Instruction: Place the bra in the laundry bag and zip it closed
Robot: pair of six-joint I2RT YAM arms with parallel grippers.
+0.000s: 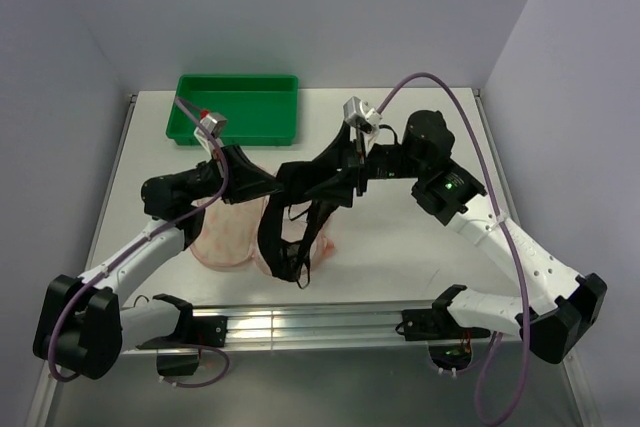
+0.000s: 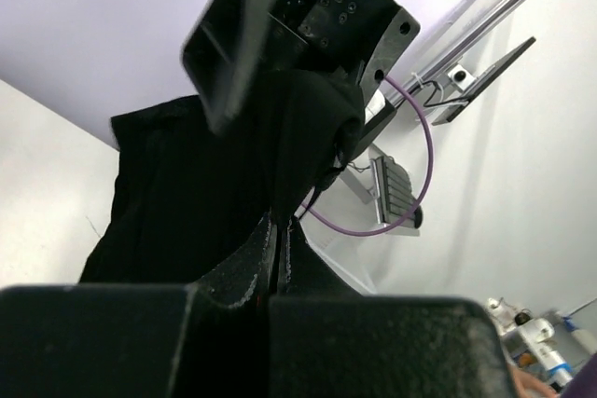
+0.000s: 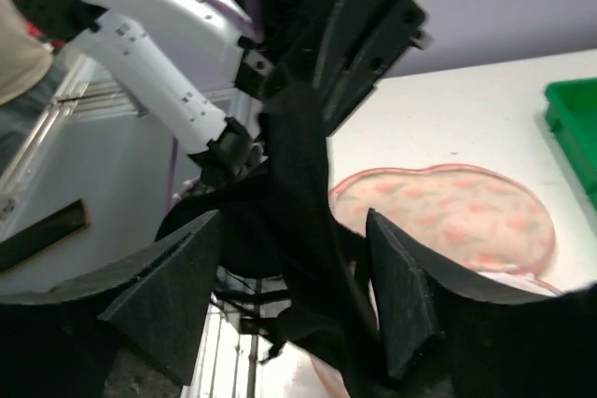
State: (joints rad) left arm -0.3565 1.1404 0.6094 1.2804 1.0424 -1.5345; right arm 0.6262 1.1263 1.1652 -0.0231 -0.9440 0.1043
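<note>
Two tools meet at the bra (image 1: 272, 232), which we see hanging over the laundry bag (image 1: 225, 237) on the table (image 1: 400, 237): left tool (image 2: 280, 230) clenched on it, right tool (image 3: 297, 221) spread apart around it.

Green tray (image 1: 238, 107): a rectangular, open-topped plastic part with shallow walls and a raised rim. It sits flat on the counter (image 1: 400, 237) at the far side, left of centre, with its long edge parallel to the rear wall (image 1: 330, 7) and close to it. In the right wrist view, one corner of it shows at the right edge.

Counter: white, matte and rectangular, with thin metal strips along its left and right sides.

Rail (image 1: 300, 325): a ribbed aluminium section running along the counter's near edge.

Walls: plain, pale panels enclose the counter at the left, rear and right.
</note>
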